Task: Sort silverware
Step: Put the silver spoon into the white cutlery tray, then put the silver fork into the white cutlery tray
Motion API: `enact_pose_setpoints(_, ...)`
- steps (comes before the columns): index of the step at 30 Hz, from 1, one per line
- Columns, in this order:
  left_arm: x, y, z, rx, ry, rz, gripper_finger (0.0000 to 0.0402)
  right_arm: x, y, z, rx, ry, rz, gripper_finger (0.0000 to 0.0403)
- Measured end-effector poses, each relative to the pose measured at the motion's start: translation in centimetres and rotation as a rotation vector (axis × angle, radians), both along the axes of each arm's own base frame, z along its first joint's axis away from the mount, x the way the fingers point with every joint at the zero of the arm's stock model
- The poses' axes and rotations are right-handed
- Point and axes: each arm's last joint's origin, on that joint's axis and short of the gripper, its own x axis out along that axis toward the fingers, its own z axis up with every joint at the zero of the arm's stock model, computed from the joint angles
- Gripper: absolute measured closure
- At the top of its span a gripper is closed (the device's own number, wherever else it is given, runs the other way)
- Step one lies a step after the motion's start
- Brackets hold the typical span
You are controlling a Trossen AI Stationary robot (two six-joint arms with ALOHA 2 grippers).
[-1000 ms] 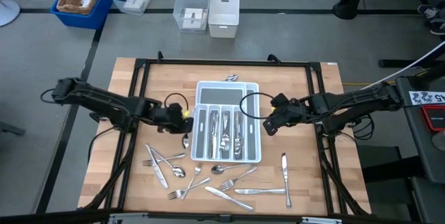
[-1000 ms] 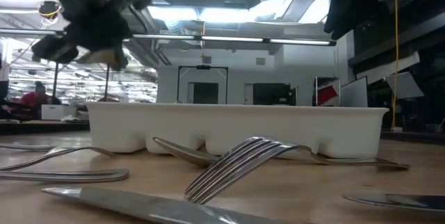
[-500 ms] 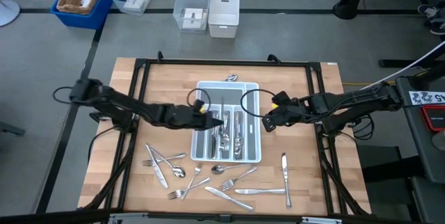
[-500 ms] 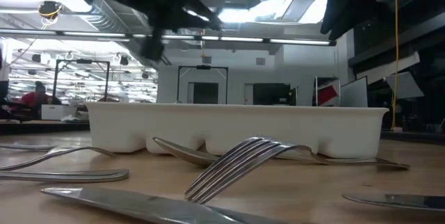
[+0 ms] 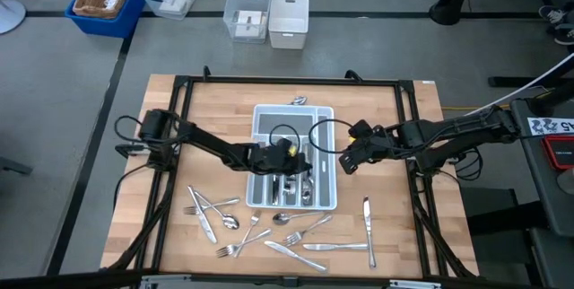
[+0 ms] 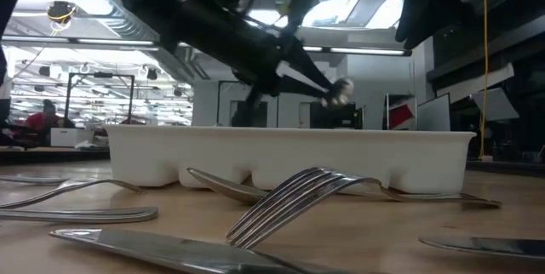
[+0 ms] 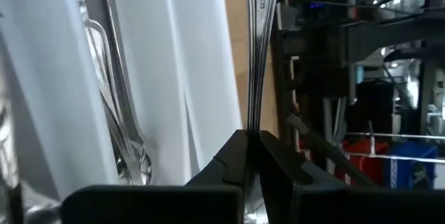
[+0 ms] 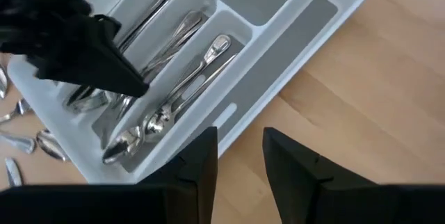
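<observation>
While the right gripper [image 5: 343, 159] waits part-open and empty beside the tray [image 5: 324, 201], the left gripper [image 5: 293, 156] sits over its slots. Left's fingers pinch a utensil handle [image 7: 256, 43].

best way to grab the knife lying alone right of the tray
Take the knife around mid-handle, coming straight down with the fingers across its width. It lies flat on the table, lengthwise, apart from other pieces, so both long edges are free.

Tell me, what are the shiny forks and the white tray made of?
The slim silver-coloured forks look like polished metal: they glint and mirror the light. The white divided tray looks like smooth moulded plastic, with rounded walls and dull grey liners, maybe rubbery. The tabletop looks like pale wood, with plank lines.
</observation>
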Motion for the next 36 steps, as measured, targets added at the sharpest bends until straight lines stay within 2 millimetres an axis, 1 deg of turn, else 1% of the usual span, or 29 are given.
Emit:
enact_pose_setpoints(5, 1.1, -0.2, -1.2, -0.018, 0.025, -0.022, 0.0386, 0.0, 0.1, 0.0, -0.012, 0.017, 0.058, 0.0283)
enact_pose_setpoints(18, 0.7, -0.3, -2.2, -0.034, 0.131, -0.044, 0.0384, -0.1, 0.1, -0.1, -0.051, 0.062, 0.172, 0.0283)
enact_pose_setpoints(21, 0.6, -0.3, -2.4, -0.033, 0.150, -0.043, 0.0372, -0.2, 0.1, -0.1, -0.053, 0.069, 0.176, 0.0283)
enact_pose_setpoints(26, 0.5, -0.3, -2.5, -0.035, 0.157, -0.042, 0.0334, -0.2, 0.1, -0.1, -0.067, 0.075, 0.199, 0.0283)
enact_pose_setpoints(29, 0.5, -0.2, -2.5, -0.071, 0.152, -0.022, 0.0317, -0.2, 0.1, -0.1, -0.066, 0.079, 0.216, 0.0283)
enact_pose_setpoints(32, 0.6, 0.1, -2.3, -0.135, 0.146, -0.022, 0.0310, -0.2, 0.3, -0.2, -0.011, 0.089, 0.248, 0.0283)
enact_pose_setpoints(36, 0.7, 0.4, -1.5, -0.183, 0.116, -0.083, 0.0314, -0.3, 0.6, -0.3, 0.087, 0.100, 0.300, 0.0283)
